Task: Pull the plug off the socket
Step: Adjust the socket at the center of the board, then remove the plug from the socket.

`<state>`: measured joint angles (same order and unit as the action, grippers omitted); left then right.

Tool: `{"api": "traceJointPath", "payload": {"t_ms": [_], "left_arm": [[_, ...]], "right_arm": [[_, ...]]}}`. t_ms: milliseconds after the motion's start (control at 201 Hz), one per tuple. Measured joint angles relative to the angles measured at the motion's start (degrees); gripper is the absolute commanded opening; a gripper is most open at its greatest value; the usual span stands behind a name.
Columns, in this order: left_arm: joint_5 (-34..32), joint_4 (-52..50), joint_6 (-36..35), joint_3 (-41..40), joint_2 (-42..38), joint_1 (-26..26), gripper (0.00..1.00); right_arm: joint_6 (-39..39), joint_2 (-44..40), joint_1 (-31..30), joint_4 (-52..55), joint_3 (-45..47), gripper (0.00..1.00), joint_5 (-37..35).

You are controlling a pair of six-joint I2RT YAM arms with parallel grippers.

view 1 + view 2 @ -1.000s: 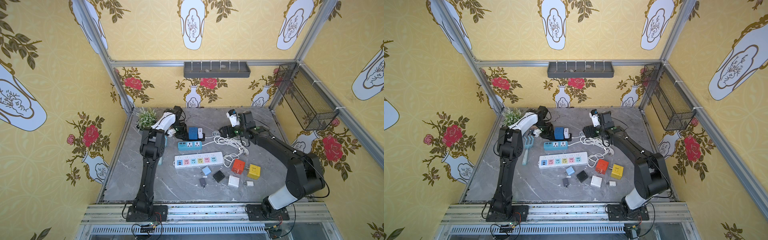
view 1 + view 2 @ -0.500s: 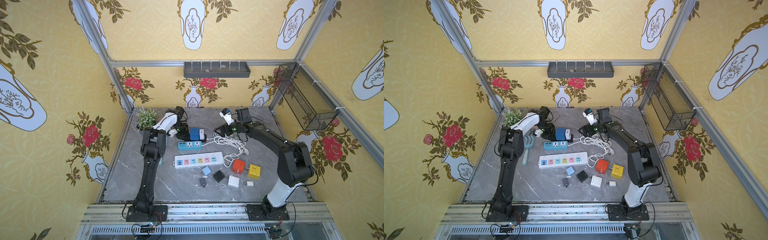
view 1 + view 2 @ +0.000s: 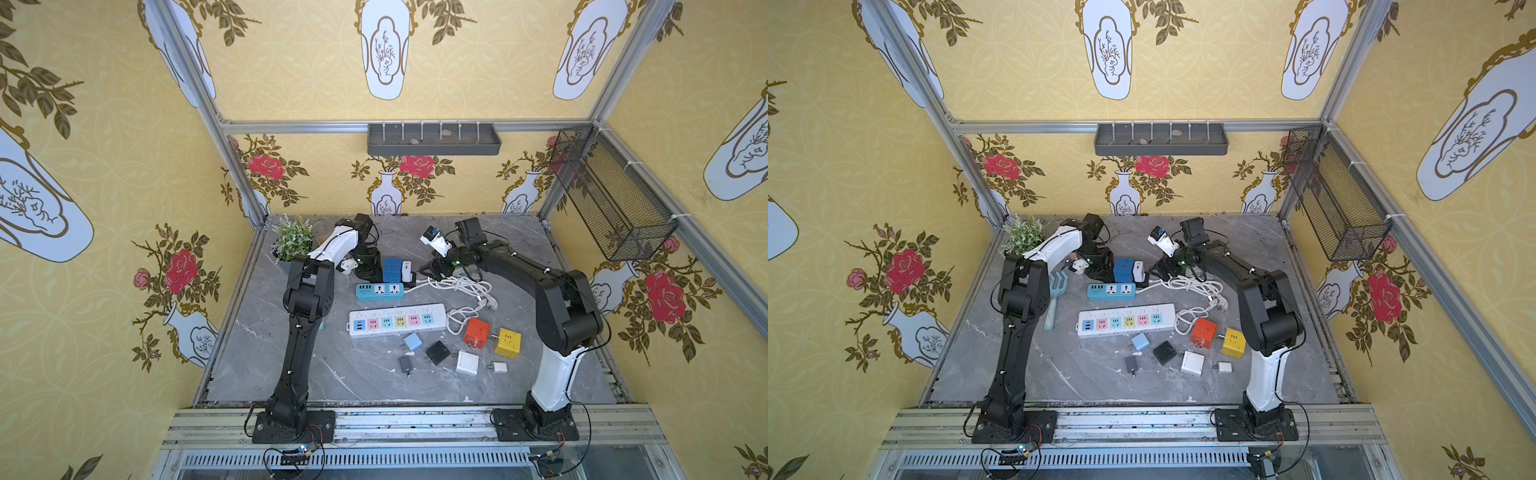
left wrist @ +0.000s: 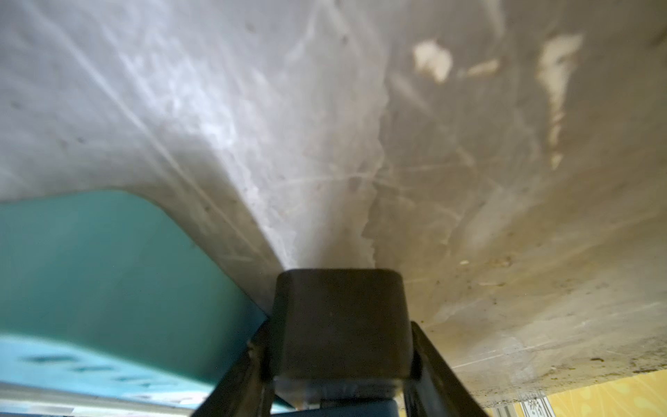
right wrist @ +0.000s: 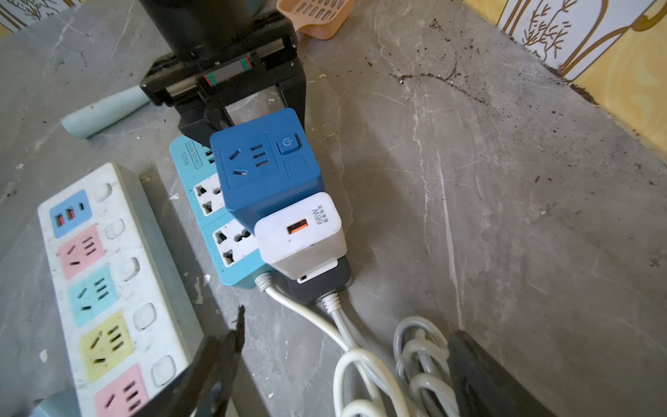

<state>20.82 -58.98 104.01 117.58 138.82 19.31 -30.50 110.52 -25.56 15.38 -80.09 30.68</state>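
**Site:** dark socket strip [image 5: 321,285] lies far-centre on table [image 5: 505,180], running left–right. White charger [image 5: 301,231] sits upright in its right end. Blue cube adapter [image 5: 263,169] is plugged in just left of it, the two touching. Teal strip [image 5: 205,202] lies alongside, just near of the dark one.

**L arm:** left gripper [image 4: 339,325] is clamped on the left end of the dark socket strip, bracing it.

**R arm:** right gripper [image 5: 348,343] has fingers spread wide w/ nothing grasped. It sits to the right of the charger, apart from it. Charger not yet gripped. It is judged to be the plug to pull, tho the cube can't be ruled out.

**Risks, as judged:**
1. White cable [image 5: 306,317] and grey cable coil [image 5: 418,361] lie in the gap between the open fingers. Closing early would pinch cord, not plug
2. Charger & cube touch, so a grip set too far left catches both and the pull gets harder
3. Charger sides look smooth and glossy, so pads may slide off under load
4. A pull off-axis from the pins would tip or twist the strip. L hold is at the opposite end only, so the right end may lift w/ the charger
5. Teal strip is close by and may get nudged or dragged via its cable
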Motion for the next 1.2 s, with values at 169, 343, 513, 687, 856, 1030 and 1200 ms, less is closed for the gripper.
{"api": "traceJointPath", "payload": {"t_ms": [169, 343, 513, 687, 856, 1030, 1200], "left_arm": [[-0.7, -0.4, -0.5, 0.5, 0.1, 0.5, 0.03], [-0.8, -1.0, -1.0, 1.2, 0.5, 0.8, 0.03], [-0.9, -1.4, -1.7, 1.6, 0.8, 1.0, 0.03], [-0.9, -1.4, -2.1, 1.6, 0.8, 1.2, 0.03], [-0.9, -1.4, -2.2, 1.6, 0.8, 1.2, 0.03], [-0.9, -1.4, -2.3, 1.6, 0.8, 1.2, 0.03], [-0.9, -1.4, -2.3, 1.6, 0.8, 1.2, 0.02]], "right_arm": [[-3.0, 3.8, -1.6, 1.6, -2.0, 0.92, 0.0], [-5.5, 6.5, -3.1, 2.7, -4.3, 0.92, 0.1], [-6.4, 9.2, -4.0, 3.1, -6.3, 0.91, 0.1], [-7.0, 11.0, -4.5, 4.1, -8.9, 0.88, 0.2], [-7.3, 12.3, -5.4, 4.3, -9.9, 0.85, 0.1], [-7.7, 13.1, -5.9, 4.3, -10.7, 0.75, 0.0], [-8.3, 13.2, -6.2, 5.3, -11.6, 0.55, 0.2]]}}
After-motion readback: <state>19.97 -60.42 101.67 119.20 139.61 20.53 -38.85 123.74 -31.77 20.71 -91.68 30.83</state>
